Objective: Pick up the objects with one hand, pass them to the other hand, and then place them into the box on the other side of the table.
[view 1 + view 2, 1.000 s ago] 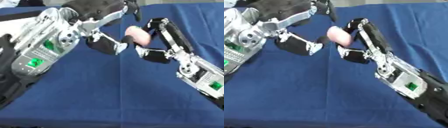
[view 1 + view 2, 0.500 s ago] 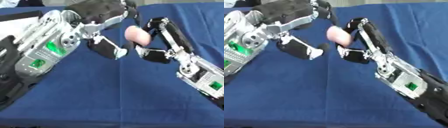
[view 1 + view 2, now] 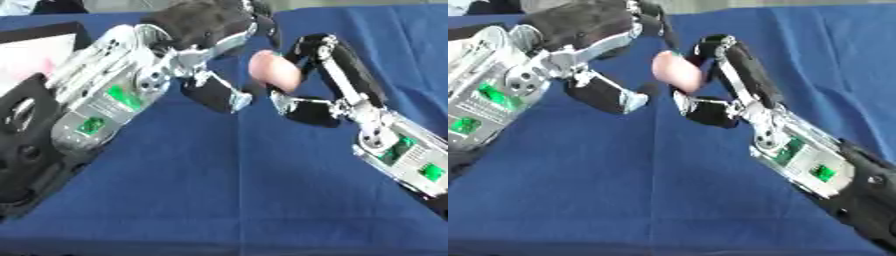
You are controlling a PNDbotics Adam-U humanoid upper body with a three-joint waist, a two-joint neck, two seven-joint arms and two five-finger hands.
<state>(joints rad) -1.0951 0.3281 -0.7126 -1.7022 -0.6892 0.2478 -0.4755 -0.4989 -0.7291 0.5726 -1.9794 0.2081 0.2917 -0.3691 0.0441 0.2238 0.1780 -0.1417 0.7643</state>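
A blue cloth covers the counter (image 3: 219, 190). In the left eye view, a box (image 3: 39, 47) with a pale pink inside lies at the far left, partly hidden by the left arm. A smooth pink rounded object (image 3: 275, 71) sits mid-air between both hands. In the right eye view, the right hand (image 3: 724, 82) curls its fingers (image 3: 710, 42) round the object; the left hand (image 3: 601, 55) is beside it, its fingers bent, touching or not I cannot tell. No writing is readable.

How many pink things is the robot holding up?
1. A pink object sits above the blue table, pinched in the right hand, with the left hand just beside it. Others may be hidden behind the arms.
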